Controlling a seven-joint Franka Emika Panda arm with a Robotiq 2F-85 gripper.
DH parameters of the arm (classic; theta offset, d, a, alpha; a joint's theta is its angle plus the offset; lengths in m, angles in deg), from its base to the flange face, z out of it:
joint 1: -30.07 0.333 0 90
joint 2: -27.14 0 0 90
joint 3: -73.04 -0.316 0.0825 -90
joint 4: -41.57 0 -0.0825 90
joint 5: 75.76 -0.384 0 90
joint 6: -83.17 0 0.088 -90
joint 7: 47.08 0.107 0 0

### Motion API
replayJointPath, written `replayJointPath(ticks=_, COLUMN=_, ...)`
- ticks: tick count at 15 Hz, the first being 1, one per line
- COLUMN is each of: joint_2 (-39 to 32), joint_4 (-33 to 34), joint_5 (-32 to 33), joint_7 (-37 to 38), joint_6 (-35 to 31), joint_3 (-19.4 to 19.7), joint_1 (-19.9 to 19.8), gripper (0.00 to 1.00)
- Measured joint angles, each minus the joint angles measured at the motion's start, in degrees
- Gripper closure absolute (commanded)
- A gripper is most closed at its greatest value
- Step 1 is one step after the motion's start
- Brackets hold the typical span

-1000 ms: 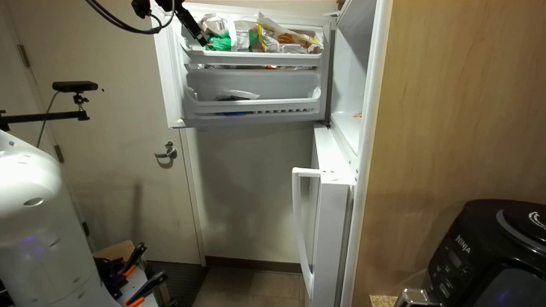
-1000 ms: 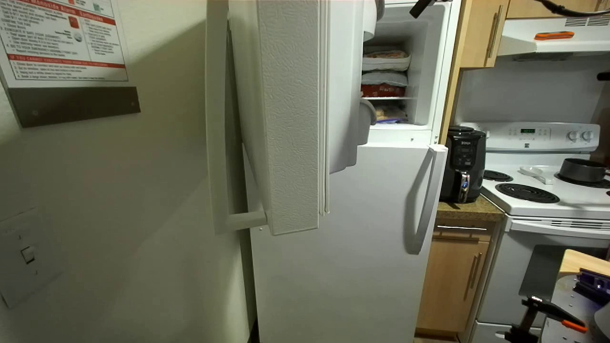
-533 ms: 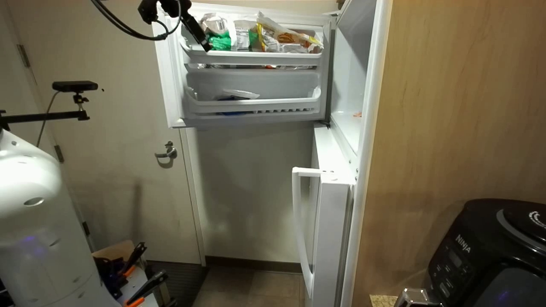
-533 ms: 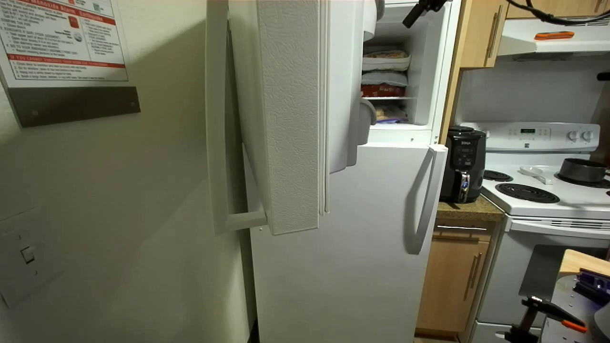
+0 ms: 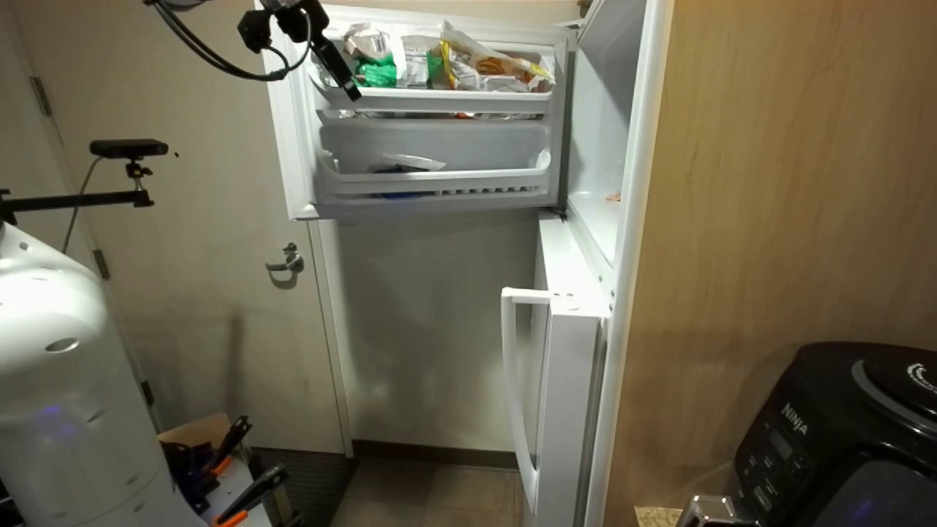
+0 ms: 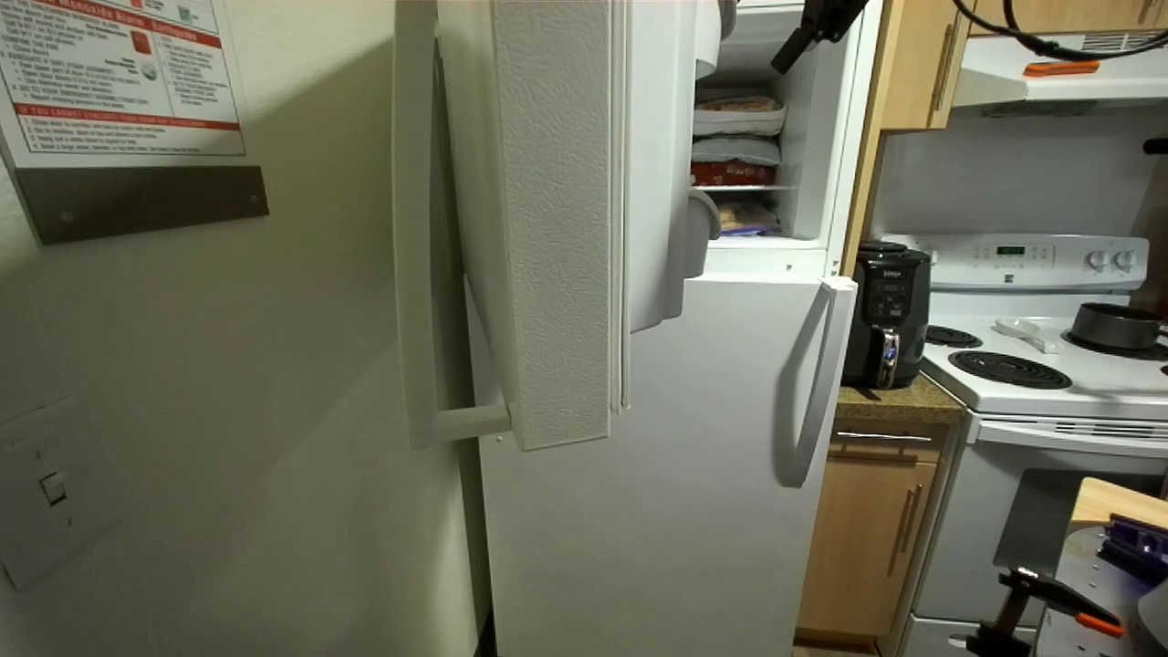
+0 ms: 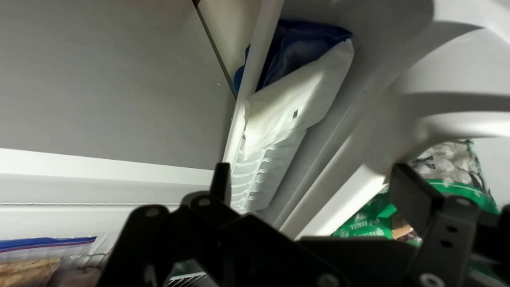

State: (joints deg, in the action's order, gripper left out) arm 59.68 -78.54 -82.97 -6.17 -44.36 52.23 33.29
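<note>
My gripper [image 7: 312, 185] stands open in the wrist view, its dark fingers wide apart with nothing between them. Behind the gap runs the white shelf rail [image 7: 346, 203] of the swung-out freezer door [image 5: 432, 102]. Nearest the right-hand finger is a green bag [image 7: 370, 219] on the upper door shelf. A white package [image 7: 295, 107] and a blue bag [image 7: 303, 44] lie in the lower door shelf. In an exterior view a black finger [image 5: 340, 69] overlaps the upper shelf; whether it touches cannot be told. A yellow-and-clear bag [image 5: 490, 66] sits farther along that shelf.
Inside the freezer are stacked packages [image 6: 735, 173]. Below, the fridge door [image 6: 657, 474] is closed, its handle [image 5: 516, 380] sticking out. A black air fryer [image 6: 885, 315] stands beside the fridge, then a stove [image 6: 1031, 356]. Cables [image 5: 219, 62] hang from the arm.
My gripper has come lower in both exterior views, its fingertip dropping across the upper door shelf. It has stayed open. The bags and doors have not moved.
</note>
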Motion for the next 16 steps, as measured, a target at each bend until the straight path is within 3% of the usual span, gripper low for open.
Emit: replayJointPath(ticks=16, joint_2=0.01, joint_4=-1.75, joint_5=0.0, joint_7=0.0, joint_6=0.0, joint_3=0.45, joint_1=0.01, gripper=0.0)
